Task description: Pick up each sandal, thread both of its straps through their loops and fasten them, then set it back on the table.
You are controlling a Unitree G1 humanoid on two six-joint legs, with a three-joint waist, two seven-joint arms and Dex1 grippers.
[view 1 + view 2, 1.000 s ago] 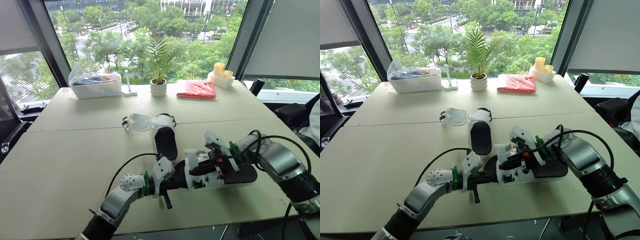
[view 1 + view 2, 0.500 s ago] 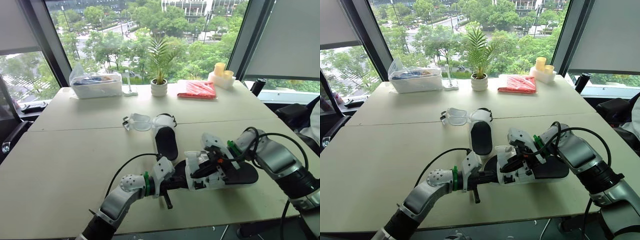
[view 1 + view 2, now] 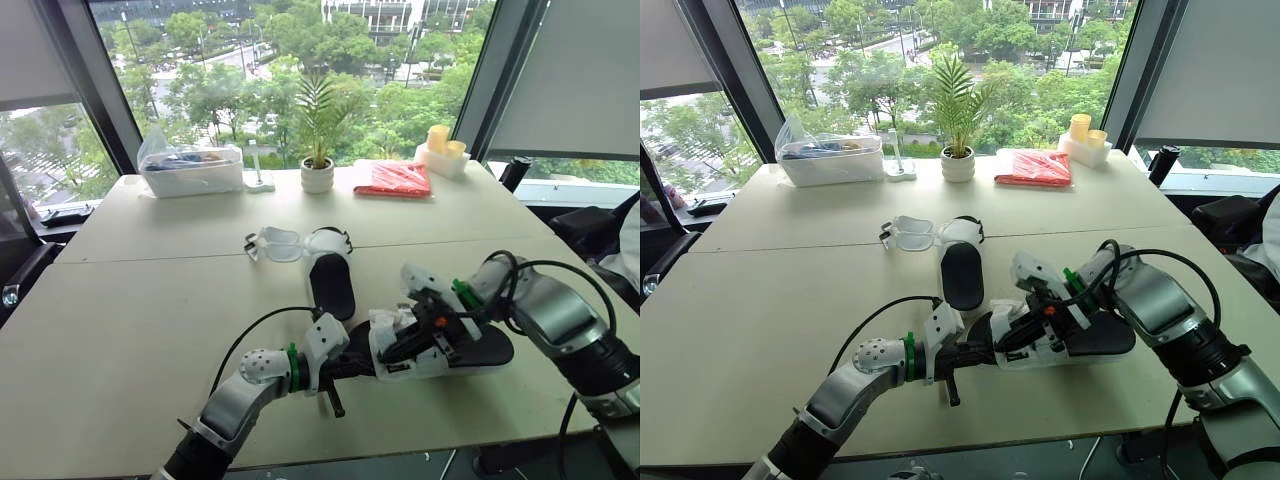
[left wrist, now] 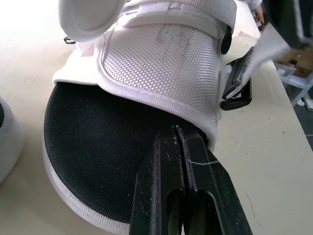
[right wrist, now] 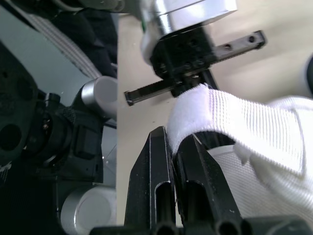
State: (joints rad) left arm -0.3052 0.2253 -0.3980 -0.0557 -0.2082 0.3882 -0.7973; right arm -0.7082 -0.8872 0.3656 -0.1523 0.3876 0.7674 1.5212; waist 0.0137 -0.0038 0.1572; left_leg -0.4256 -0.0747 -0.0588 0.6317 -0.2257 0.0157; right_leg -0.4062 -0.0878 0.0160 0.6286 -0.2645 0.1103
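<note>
- The strap work on the near sandal (image 3: 485,345) looks to be in hand. It lies on the table (image 3: 150,300) at about 5 o'clock from the table's middle, toe toward 9 o'clock.
- The left gripper (image 4: 180,128) comes at the toe from 9 o'clock. Its fingers are together, tips against the hem of the mesh upper. I cannot tell whether they nip that hem or only press on it.
- The right gripper (image 5: 172,139) reaches in from 3 o'clock, with its fingers clamped on the free end of a white woven strap (image 5: 234,127), lifted above the upper.
- The next move probably calls for drawing that strap end through its loop, then folding it back and pressing it flat. Meanwhile the left gripper should keep the toe from sliding.
- The sandal has a black textured footbed, a white rim round the sole and a white mesh upper across the forefoot. The upper looks soft and likely to buckle under a hard pull.
- The other sandal (image 3: 332,285) lies at 11 o'clock from the near one, apart from it, with its straps spread open and not yet fastened.
</note>
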